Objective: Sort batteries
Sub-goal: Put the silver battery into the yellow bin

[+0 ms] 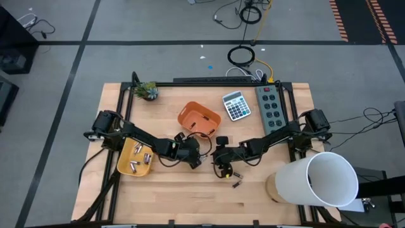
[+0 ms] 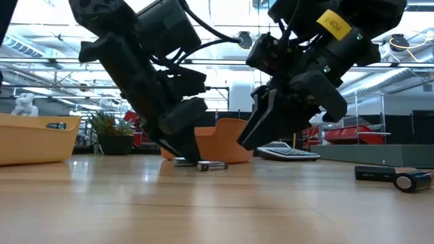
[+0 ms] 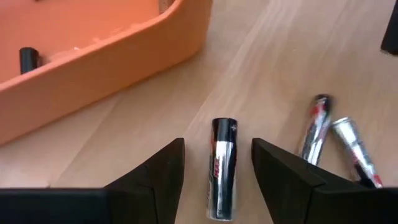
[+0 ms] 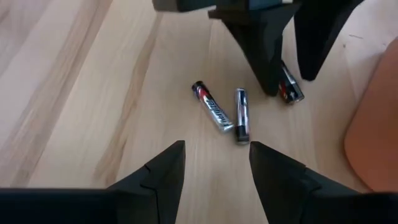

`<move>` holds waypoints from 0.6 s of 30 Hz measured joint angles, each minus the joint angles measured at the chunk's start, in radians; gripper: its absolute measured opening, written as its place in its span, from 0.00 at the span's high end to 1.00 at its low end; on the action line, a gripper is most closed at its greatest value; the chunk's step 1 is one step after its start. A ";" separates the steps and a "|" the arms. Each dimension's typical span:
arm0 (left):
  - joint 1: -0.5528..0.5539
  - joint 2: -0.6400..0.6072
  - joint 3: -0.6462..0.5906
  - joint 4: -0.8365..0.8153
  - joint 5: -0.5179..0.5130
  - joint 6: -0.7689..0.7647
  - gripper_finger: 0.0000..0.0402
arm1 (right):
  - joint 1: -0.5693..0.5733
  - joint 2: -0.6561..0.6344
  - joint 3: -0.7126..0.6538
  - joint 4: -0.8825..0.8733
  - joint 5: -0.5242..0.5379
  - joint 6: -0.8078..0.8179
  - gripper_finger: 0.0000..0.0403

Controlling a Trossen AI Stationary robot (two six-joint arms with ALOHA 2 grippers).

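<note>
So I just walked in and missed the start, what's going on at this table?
A two-armed robot is sorting batteries. The left gripper is down at the table with its jaws open around one battery, not yet closed on it, beside the orange bin. The right gripper hovers open over two more batteries. A yellow tray on the left already holds several, and a couple lie loose near the front.

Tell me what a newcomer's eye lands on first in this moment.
Two dark arms meet at the table's middle: the left gripper stands open, straddling a black battery beside the orange bin, while the right gripper hangs open facing two more batteries. A yellow tray at the left edge already holds several silvery batteries.
</note>
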 joint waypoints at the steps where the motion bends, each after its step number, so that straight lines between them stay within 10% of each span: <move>1: 0.000 0.000 0.000 -0.006 0.000 0.000 0.51 | 0.000 0.000 0.000 -0.003 0.000 0.000 0.58; 8: 0.002 0.017 0.005 -0.049 0.009 0.018 0.54 | 0.004 0.005 0.000 0.006 -0.036 0.031 0.58; 18: 0.002 0.030 0.005 -0.058 0.059 0.109 0.89 | 0.024 0.063 0.000 0.144 -0.006 -0.020 0.58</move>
